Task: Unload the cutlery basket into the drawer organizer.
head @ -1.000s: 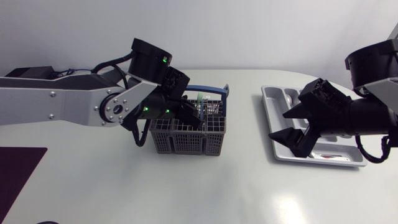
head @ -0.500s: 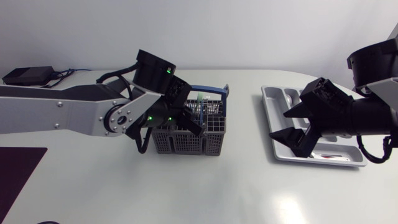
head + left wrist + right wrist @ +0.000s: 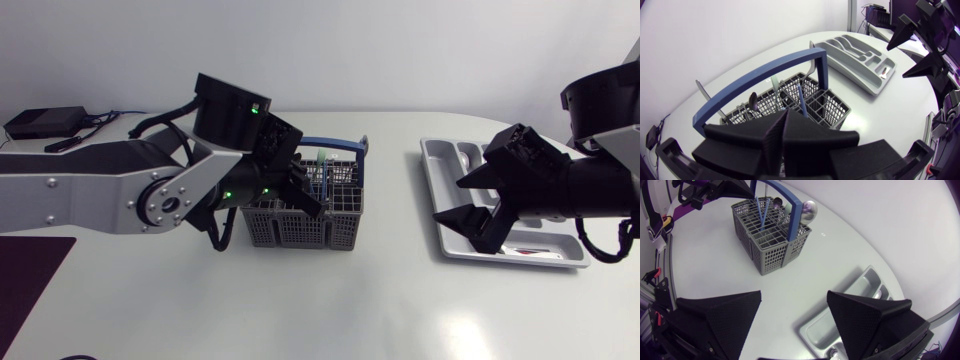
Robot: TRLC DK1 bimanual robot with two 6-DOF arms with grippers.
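Cutlery basket (image 3: 300, 228) on counter (image 3: 330, 300), centre-left; cutlery upright, long axes vertical. Left jaws clenched, nothing seen between, directly above basket; blue-handled piece (image 3: 801, 100) just ahead. Right jaws released over drawer organizer (image 3: 438, 168), well apart. Left arm (image 3: 150, 195) nearer.

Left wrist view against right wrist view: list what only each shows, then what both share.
Only left wrist: the whole organizer with a utensil in one end. Only right wrist: part of the left arm beyond the basket. Both: the basket, its blue handle, cutlery inside, the shut left gripper, and the open right gripper.
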